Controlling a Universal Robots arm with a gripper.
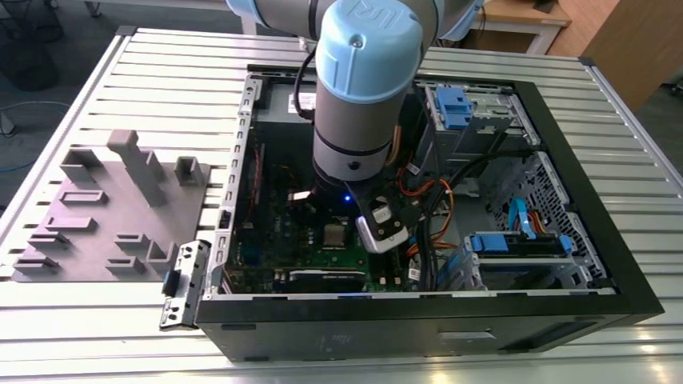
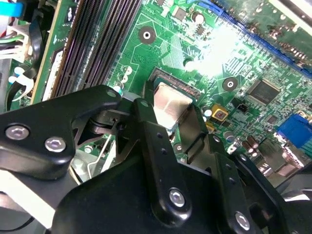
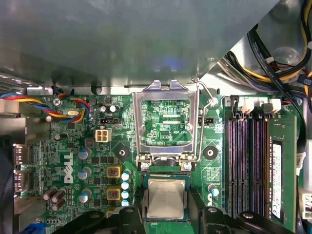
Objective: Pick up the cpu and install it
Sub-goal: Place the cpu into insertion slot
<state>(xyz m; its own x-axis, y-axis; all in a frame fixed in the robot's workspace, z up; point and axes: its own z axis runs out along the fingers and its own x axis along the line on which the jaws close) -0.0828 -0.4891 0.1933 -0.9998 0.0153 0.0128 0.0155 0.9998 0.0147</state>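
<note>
The cpu [image 3: 165, 197], a flat square chip with a silver-grey top, lies level in the dark socket [image 3: 165, 176] on the green motherboard [image 3: 73, 161]. My gripper [image 3: 166, 201] is down over it. One black finger [image 3: 140, 212] hugs one side of the chip and the other presses the opposite side, so the gripper is shut on it. In the second wrist view the cpu [image 2: 168, 103] shows between the same fingers [image 2: 146, 126]. The socket's silver load frame [image 3: 165, 119] stands flipped open beyond the chip, its lever [image 3: 207, 100] swung out. In the exterior view the arm [image 1: 357, 104] reaches down into the open computer case [image 1: 427, 304].
Memory slots [image 3: 246, 161] run beside the socket. Bundled cables [image 3: 275, 53] hang near the case wall [image 3: 122, 39]. A grey plastic tray [image 1: 107, 216] with blocks lies on the slatted table at the exterior view's left. Blue drive brackets [image 1: 453, 104] sit at the case's far right.
</note>
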